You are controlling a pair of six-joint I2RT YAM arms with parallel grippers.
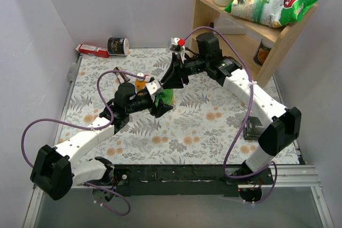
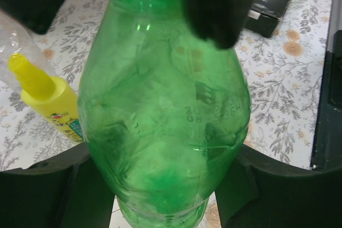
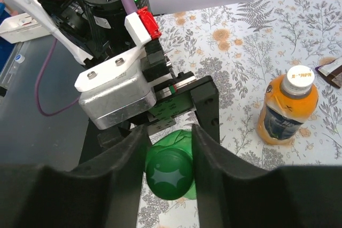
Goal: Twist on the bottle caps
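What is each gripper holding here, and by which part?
The left gripper clamps the translucent green plastic bottle by its lower body. The right gripper flanks its round green plastic cap; whether it grips cannot be told.

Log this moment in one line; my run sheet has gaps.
left tool: gripping green bottle | right tool: around green cap atop bottle, grip unclear | orange bottle: capped, standing

The green bottle (image 2: 160,116), translucent and creased, is seen upright, with the green cap (image 3: 170,170) seated on its neck; how tightly it is screwed cannot be told. The orange bottle (image 3: 286,111) is stood upright nearby, not touching it, and is topped by the white cap (image 3: 299,77).
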